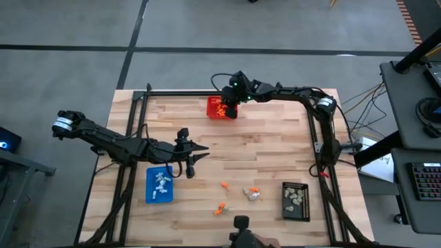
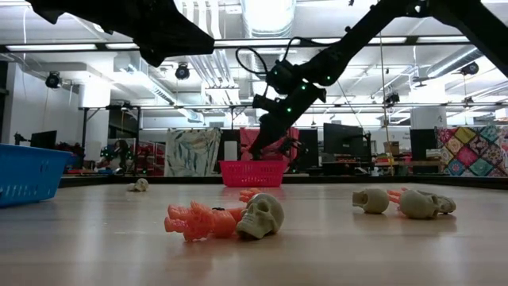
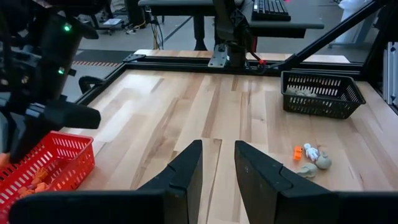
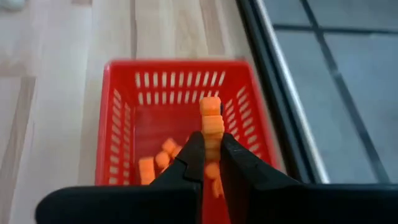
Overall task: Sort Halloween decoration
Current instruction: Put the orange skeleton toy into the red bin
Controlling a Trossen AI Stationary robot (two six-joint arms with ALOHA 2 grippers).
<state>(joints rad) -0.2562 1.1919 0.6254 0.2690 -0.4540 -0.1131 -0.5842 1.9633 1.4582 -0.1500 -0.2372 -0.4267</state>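
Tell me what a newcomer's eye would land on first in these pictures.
The bright red basket at the table's far edge draws the eye, with the right gripper hanging right over it, shut on an orange trinket. Next come the skull and orange figure lying loose on the wood near the front. The left gripper hovers by the blue tray.

Surfaces on my feed: pale wood, moulded plastic, matt black metal.

I'm looking at a table (image 1: 269,155) of butcher-block wood strips with a smooth satin finish, framed by matt black metal rails (image 3: 186,62). The red basket (image 4: 121,124), black tray (image 3: 323,93) and blue tray (image 1: 149,191) are reading as perforated plastic. The orange trinket (image 4: 211,121) and skulls (image 2: 262,216) are looking like smooth moulded plastic; gripper fingers (image 3: 186,174) are showing matt black.
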